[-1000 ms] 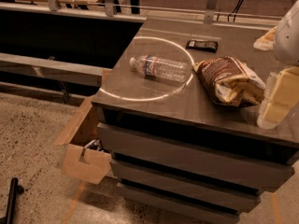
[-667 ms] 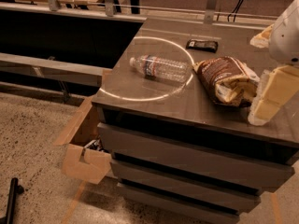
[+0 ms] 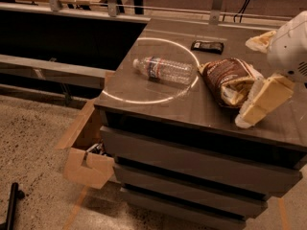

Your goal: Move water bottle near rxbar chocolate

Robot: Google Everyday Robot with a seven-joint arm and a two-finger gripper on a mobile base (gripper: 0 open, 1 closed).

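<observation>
Creeping left over the last second, the gripper (image 3: 245,118) now hangs over the right end of the surface (image 3: 158,110), its pale tip just beside the near edge of the snack bag (image 3: 226,78). It is open. Nothing else has shifted: the water bottle (image 3: 165,70) lies on its side near the middle, cap to the left, well apart from the gripper, so the approach looks barely begun and no grasp is made.

The bottle is clear ribbed plastic with a label band, round and likely to roll. The chocolate bar (image 3: 207,46) is a small flat black packet toward the far edge, right of the bottle. The crinkled brown-and-cream bag sits between gripper and bottle. A bright ring of light (image 3: 125,99) circles the bottle on the smooth dark top.
</observation>
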